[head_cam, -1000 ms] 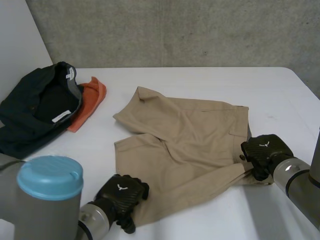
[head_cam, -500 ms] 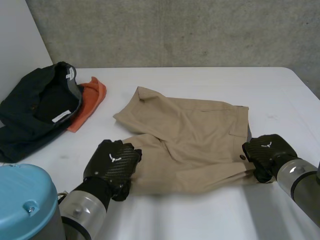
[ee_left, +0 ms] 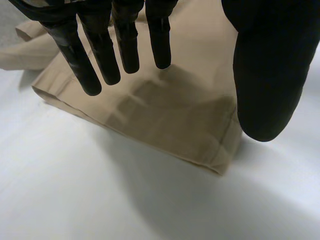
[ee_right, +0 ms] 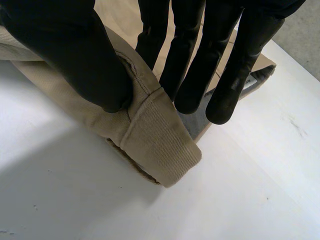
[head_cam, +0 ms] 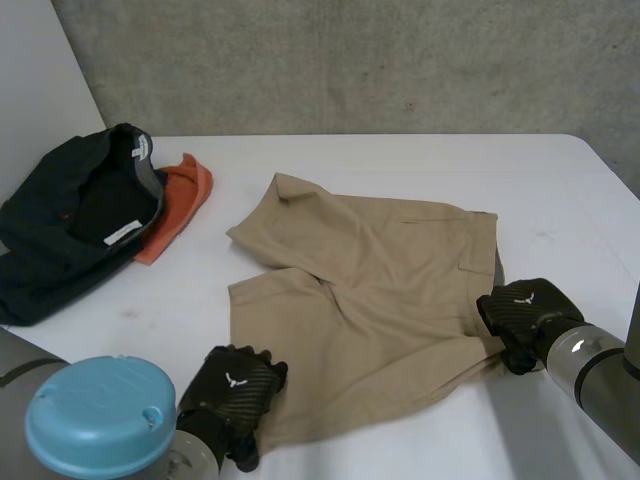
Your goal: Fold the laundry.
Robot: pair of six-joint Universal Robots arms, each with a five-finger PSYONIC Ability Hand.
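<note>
Tan shorts [head_cam: 370, 285] lie spread flat in the middle of the white table [head_cam: 420, 160]. My left hand [head_cam: 235, 392] hovers at the near leg's hem, close to the table's front edge. In the left wrist view this hand [ee_left: 125, 45] is open, its straight fingers and thumb held apart just above the hem [ee_left: 175, 115]. My right hand [head_cam: 525, 315] is at the waistband's near corner. In the right wrist view its thumb [ee_right: 75, 55] and fingers pinch the folded waistband [ee_right: 155, 135].
A pile of dark clothes [head_cam: 75, 215] lies at the table's far left with an orange cloth [head_cam: 182, 198] beside it. A grey wall stands behind the table. Bare tabletop lies to the right of the shorts.
My left hand swung the near leg's hem up toward the shorts' middle, then brought it back to the front edge and opened. The right hand kept its pinch and barely moved.
</note>
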